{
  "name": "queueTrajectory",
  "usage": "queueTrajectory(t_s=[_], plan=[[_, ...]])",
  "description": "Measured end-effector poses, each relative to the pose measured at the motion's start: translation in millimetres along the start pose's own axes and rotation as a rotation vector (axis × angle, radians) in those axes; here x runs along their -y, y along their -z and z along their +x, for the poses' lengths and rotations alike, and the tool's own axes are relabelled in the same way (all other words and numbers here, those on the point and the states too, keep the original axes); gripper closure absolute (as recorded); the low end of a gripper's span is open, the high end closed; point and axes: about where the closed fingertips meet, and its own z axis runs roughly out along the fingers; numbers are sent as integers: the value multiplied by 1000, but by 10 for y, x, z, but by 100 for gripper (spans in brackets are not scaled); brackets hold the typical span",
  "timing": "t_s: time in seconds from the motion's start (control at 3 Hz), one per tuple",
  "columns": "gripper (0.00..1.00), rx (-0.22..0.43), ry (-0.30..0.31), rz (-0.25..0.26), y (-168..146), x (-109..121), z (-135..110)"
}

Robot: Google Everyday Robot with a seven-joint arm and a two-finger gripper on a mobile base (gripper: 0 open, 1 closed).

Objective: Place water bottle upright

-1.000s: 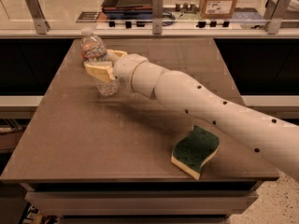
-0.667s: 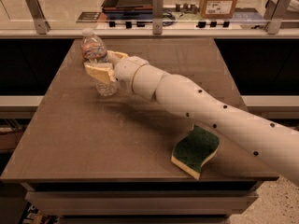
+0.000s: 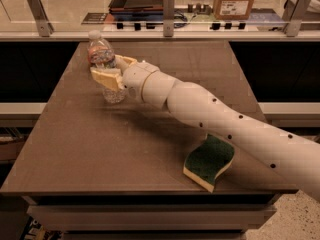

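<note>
Clear water bottle (image 3: pixel 100 50) stands upright, its middle hidden by the pincer (image 3: pixel 113 70) clamped on it.

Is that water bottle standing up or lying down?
Upright: the water bottle stands cap up, base on the table, end effector clamped around its middle.

gripper (image 3: pixel 111 70) around water bottle (image 3: pixel 100 52) on table (image 3: pixel 100 149), sponge (image 3: pixel 209 161) front-right
</note>
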Motion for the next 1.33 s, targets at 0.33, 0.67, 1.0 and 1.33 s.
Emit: queueTrajectory(t_s=[0.33,0.67,1.0,1.33], plan=[[82,0,0,0,0,0,-8],[59,0,0,0,-1,-1,-9],[35,0,0,0,-2,-2,-9],[13,1,1,-3,-10,-16,-14]])
